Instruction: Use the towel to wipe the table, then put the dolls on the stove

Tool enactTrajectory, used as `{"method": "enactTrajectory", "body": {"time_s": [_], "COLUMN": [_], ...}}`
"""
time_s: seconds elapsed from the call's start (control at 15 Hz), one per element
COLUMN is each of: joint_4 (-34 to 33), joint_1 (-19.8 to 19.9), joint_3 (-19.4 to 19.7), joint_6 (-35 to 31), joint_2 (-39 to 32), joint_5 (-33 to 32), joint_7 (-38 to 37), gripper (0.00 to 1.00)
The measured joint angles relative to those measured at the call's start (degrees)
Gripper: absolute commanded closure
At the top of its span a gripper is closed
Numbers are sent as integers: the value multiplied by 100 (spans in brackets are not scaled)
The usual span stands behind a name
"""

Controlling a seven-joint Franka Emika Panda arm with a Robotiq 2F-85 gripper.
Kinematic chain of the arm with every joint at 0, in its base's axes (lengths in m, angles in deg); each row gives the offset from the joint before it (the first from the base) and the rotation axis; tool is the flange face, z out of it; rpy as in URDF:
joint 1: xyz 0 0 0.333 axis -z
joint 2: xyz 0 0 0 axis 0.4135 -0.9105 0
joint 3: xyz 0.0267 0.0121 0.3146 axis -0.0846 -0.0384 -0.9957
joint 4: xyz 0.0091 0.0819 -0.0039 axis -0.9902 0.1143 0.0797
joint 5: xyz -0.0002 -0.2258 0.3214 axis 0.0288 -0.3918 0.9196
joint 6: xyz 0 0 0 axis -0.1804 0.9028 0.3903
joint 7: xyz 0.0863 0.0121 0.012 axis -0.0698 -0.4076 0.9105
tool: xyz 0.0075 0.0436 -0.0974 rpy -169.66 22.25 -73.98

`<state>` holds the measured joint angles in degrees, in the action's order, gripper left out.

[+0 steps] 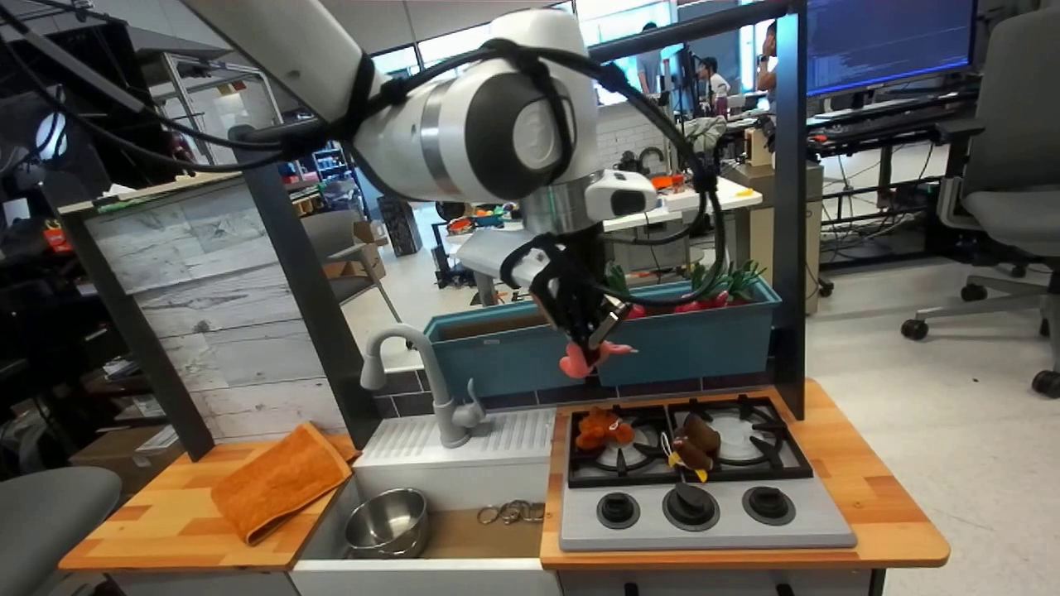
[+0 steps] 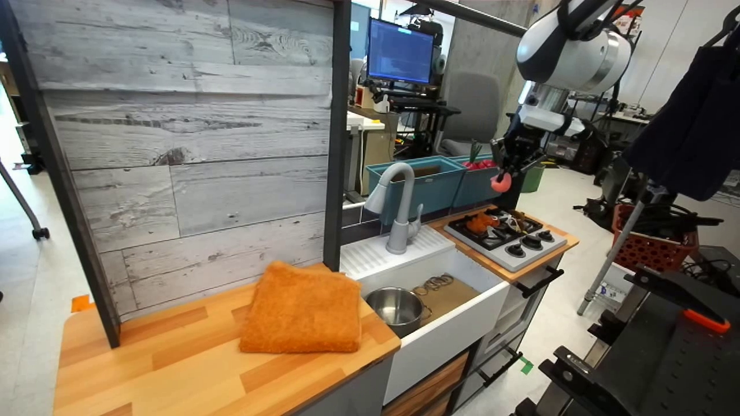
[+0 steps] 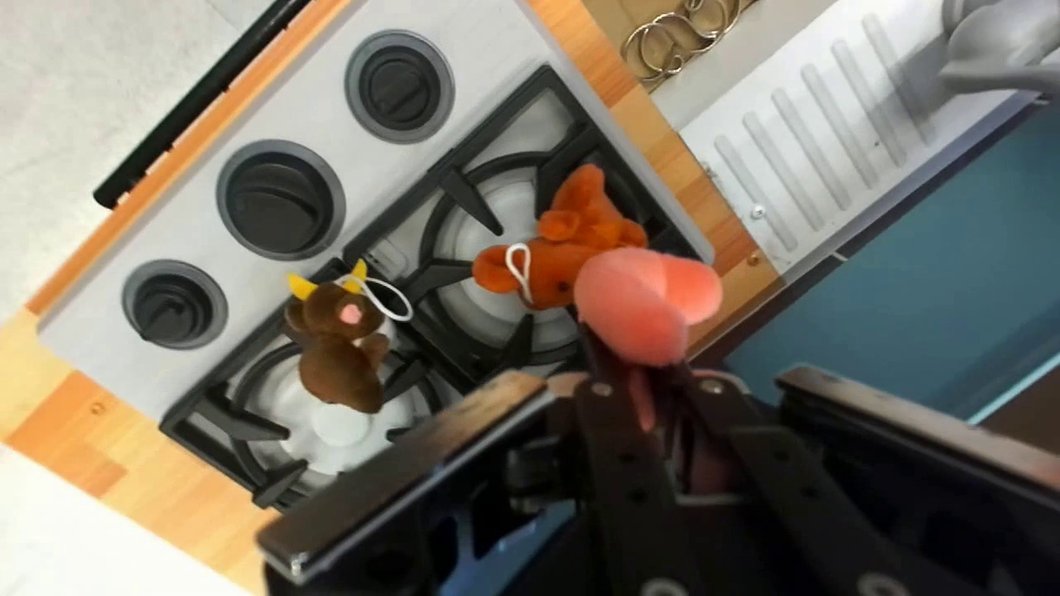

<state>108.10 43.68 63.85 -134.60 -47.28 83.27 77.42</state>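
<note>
Pincer (image 3: 657, 385), clamped on the pink doll (image 3: 638, 298), hangs over the stove (image 3: 339, 141)! Orange doll (image 3: 580, 236) and brown doll (image 3: 335, 352) already lie there; release this high and the pink doll may bounce off them.

- Towel (image 2: 300, 309): orange cloth with a thick fuzzy nap, matt throughout.
- Table (image 2: 191, 375): pale wooden blocks, smooth, with a faint sheen.
- Stove (image 3: 480, 50): smooth silver-grey panel, satin; its grates (image 3: 468, 201) and knobs (image 3: 281, 203) black, mostly matt.
- Pink doll (image 3: 633, 306), orange doll (image 3: 567, 257) and brown doll (image 3: 338, 368): velvety plush, matt.
- My gripper (image 3: 654, 387): black and matt, with scuffed, metallic-looking edges.
- My arm (image 1: 397, 141): smooth white shell, lightly glossy, with a silvery metal band.
- Pot (image 1: 387, 526): smooth metal, glossy.
- Sink (image 2: 451, 341): smooth, white, plastic-looking.
- Tap (image 2: 403, 211): matt grey, plastic to my eye.
- Planters (image 1: 513, 360): teal plastic, low sheen.
- Back panel (image 2: 202, 196): grey grained planks, rough-looking.
</note>
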Motion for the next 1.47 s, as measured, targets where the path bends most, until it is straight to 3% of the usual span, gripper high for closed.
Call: {"method": "enactTrajectory", "body": {"time_s": [0.27,0.33,0.4,0.67,0.93,1.2,1.47], "joint_4": [-888,-1124,-1354,-2053,-2283,-2051,-1001], "joint_1": [325,391,451,594,580,493,341], "joint_3": [41,40,35,0,0,-1,20], "joint_6": [802,930,1045,1257,1573,1878,2039], "joint_2": [-563,-731,-889,-1355,-1492,-1328,-540], "joint_5": [394,500,608,844,824,742,318], "joint_7": [-477,-565,-639,-833,-888,-551,286], "gripper": [97,64,63,34,5,0,0]}}
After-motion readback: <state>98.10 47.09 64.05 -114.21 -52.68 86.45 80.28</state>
